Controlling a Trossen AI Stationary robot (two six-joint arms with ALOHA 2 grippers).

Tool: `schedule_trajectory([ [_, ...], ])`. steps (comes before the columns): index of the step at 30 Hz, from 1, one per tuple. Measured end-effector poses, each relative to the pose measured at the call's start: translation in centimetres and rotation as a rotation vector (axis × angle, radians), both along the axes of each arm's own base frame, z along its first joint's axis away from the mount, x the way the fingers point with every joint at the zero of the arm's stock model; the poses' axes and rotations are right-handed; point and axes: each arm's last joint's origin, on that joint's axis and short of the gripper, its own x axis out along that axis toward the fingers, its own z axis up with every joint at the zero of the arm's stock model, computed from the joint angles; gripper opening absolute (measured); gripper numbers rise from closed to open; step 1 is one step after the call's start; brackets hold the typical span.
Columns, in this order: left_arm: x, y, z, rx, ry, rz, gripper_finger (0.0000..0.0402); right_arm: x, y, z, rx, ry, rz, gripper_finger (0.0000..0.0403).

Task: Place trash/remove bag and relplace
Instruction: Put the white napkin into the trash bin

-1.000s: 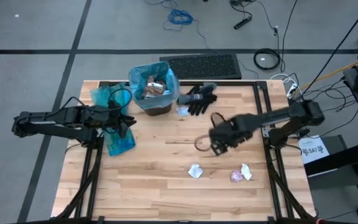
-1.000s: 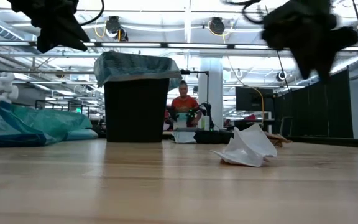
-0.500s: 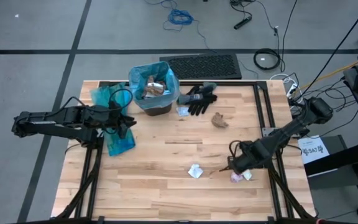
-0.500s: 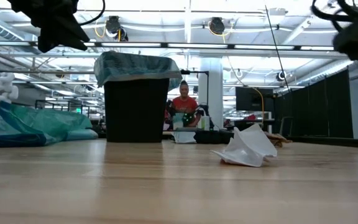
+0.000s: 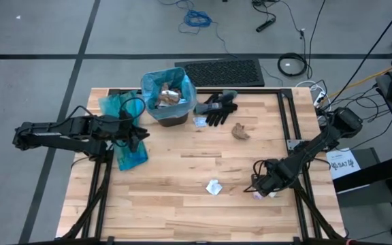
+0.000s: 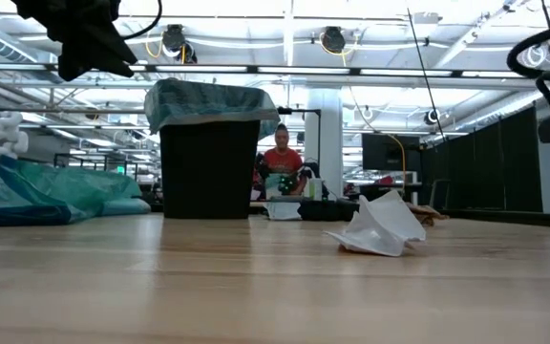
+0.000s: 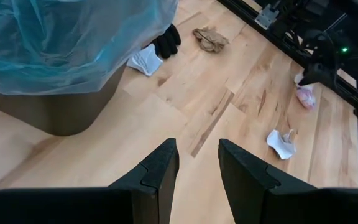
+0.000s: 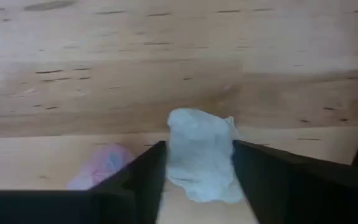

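Observation:
A dark bin [image 5: 167, 102] lined with a blue bag stands at the table's far side, with scraps in it. My right gripper [image 5: 263, 190] points down at the near right, closing on a white paper scrap [image 8: 201, 155]. A pink wrapper [image 8: 101, 168] lies right beside it. Another white scrap [image 5: 214, 187] lies near the table's middle, a brown one [image 5: 239, 131] farther back, and a small white one [image 5: 200, 122] by the bin. My left gripper [image 7: 197, 162] hangs open and empty above the table, left of the bin. My right gripper has the white paper scrap between its two fingers, whose inner faces [image 8: 157, 163] are closing toward its two sides [image 8: 174, 149]. The fingers come from above, pointing down. The scrap lies on the table.
Black gloves [image 5: 218, 107] lie right of the bin. Loose blue bags [image 5: 124, 133] are heaped at the far left under my left arm. Bare wood spreads over the middle and near left. A person shows in the room behind the bin [image 6: 283, 158].
My right gripper has swung from the table's middle toward the near right corner and come down over the white scrap and the pink wrapper, its wrist rolling on the way. The brown scrap that the arm covered now shows.

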Motion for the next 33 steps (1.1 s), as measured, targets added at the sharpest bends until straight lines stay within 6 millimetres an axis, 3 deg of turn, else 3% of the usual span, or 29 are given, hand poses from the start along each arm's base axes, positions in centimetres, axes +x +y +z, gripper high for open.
schedule_trajectory([
  [4, 0.0, 0.0, 0.0, -0.001, 0.0, -0.002, 0.012, 0.1, 0.1, -0.9, 0.044, -0.056, 0.02, 0.0043],
  [6, 0.0, 0.0, 0.0, -0.001, 0.0, -0.002, 0.012, 0.5, 0.4, -0.9, 0.068, -0.101, 0.023, 0.0013],
  [13, 0.0, 0.0, 0.0, 0.007, -0.002, 0.006, 0.012, 2.3, 0.2, 0.1, 0.043, -0.259, 0.006, 0.0002],
  [18, 0.0, 0.1, 0.0, 0.032, 0.003, 0.004, 0.012, 4.4, -1.2, 1.8, -0.044, -0.347, 0.038, 0.0001],
  [25, 0.1, 0.2, 0.1, 0.076, 0.007, 0.03, 0.012, 8.0, -5.5, 5.5, -0.139, -0.425, 0.177, 0.0],
  [33, 0.7, 0.2, 0.1, 0.077, -0.003, 0.031, 0.012, 11.6, -12.9, 11.8, -0.317, -0.596, 0.333, 0.0],
])
